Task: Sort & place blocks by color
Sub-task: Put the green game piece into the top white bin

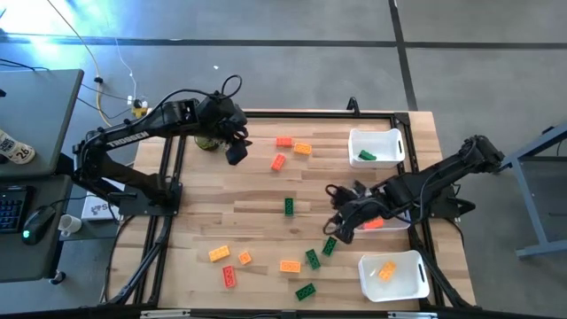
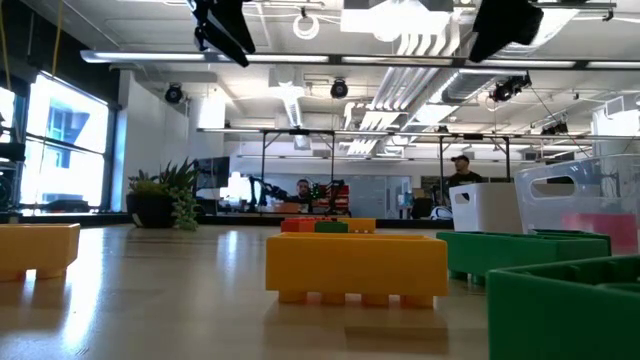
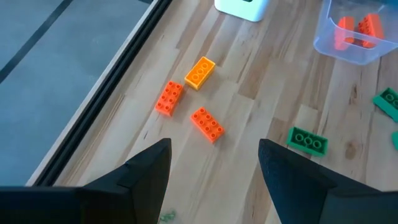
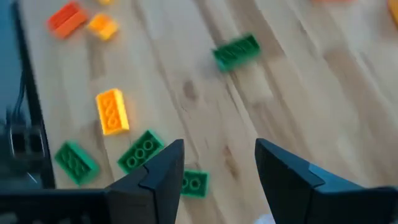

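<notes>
Right gripper (image 1: 335, 227) with fingers apart and empty, well above the wood near the middle bin (image 1: 390, 221) holding red-orange blocks (image 1: 373, 223); green blocks (image 1: 312, 258) just beside and below it, one more (image 1: 289, 206) mid-table; left gripper (image 1: 236, 152) raised at the far side, fingers spread, empty, above three orange blocks (image 1: 283, 142); yellow-orange and red ones (image 1: 219, 253) scattered along the near edge; green block (image 1: 367, 156) in the far bin (image 1: 376, 146), yellow-orange block (image 1: 387, 270) in the near bin (image 1: 394, 276).

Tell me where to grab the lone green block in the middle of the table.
Take the green block across its two long sides, coming straight down from above. It lies flat, studs down, alone on bare wood, so both long faces look free for the fingers.
</notes>
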{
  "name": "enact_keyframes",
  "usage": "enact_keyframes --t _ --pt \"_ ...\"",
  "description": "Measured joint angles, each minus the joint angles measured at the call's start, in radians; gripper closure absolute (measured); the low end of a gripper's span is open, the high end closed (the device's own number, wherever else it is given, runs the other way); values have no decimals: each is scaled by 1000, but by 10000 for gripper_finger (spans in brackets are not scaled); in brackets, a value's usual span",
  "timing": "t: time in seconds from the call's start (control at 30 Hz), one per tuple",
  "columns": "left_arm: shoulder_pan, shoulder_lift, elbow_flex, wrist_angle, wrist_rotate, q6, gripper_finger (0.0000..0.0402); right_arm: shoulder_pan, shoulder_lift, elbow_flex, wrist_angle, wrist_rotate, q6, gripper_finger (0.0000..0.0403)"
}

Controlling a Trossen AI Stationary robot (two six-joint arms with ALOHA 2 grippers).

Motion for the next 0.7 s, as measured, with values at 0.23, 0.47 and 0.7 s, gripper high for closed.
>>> enact_keyframes --t 0.23,0.47,0.7 --pt "0 0 0 -3 0 -23 172 0 1 0 47 -44 -384 219" --pt "0 0 0 -3 0 -23 172 4 59 2 72 -117 -677 219" --pt "0 1 0 -3 0 -26 172 8 160 1 82 -178 -878 219"
